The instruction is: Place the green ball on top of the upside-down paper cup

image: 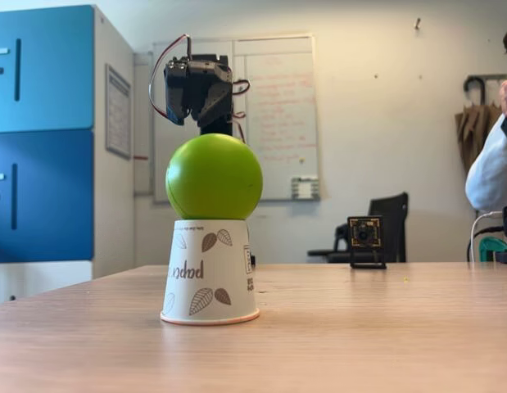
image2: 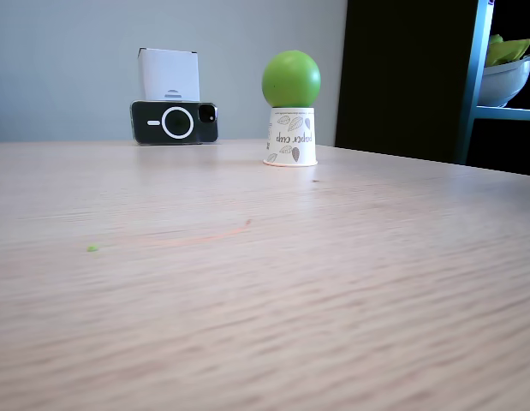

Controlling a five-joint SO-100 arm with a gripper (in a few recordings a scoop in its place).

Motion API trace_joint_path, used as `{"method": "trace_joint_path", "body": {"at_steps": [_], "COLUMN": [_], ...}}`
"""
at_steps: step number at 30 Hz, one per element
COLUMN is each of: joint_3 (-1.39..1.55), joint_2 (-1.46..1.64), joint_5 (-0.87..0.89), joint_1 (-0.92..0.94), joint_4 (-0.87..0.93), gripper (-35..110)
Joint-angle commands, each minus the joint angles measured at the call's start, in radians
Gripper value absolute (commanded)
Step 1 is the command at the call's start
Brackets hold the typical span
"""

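The green ball [image: 214, 177] rests on top of the upside-down paper cup [image: 209, 274], which stands on the wooden table [image: 359, 327]. In a fixed view the ball [image2: 291, 79] sits on the cup [image2: 291, 137] with nothing touching it. The robot's black gripper [image: 199, 90], with red and white wires, rises just above and behind the ball in a fixed view. The arm below it drops behind the ball, but the gripper's fingers are visible.
A small camera on a black stand [image: 365, 240] is at the table's far side. A phone [image2: 175, 122] leans on a white box [image2: 169, 74] left of the cup. Blue cabinets [image: 42, 131] stand at the left, and a person's white sleeve [image: 491, 168] shows at the right edge.
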Motion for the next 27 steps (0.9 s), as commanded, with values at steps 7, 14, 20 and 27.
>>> {"method": "trace_joint_path", "body": {"at_steps": [7,14,20,27], "joint_3": [0.555,0.942,1.023,1.023], "joint_2": [0.565,0.954,1.045,1.046], "joint_5": [0.069,0.080,0.051,0.049], "joint_1": [0.014,0.017,0.023,0.018], "joint_4": [0.176,0.293,0.466,0.466], "gripper": [0,0,0,0]}}
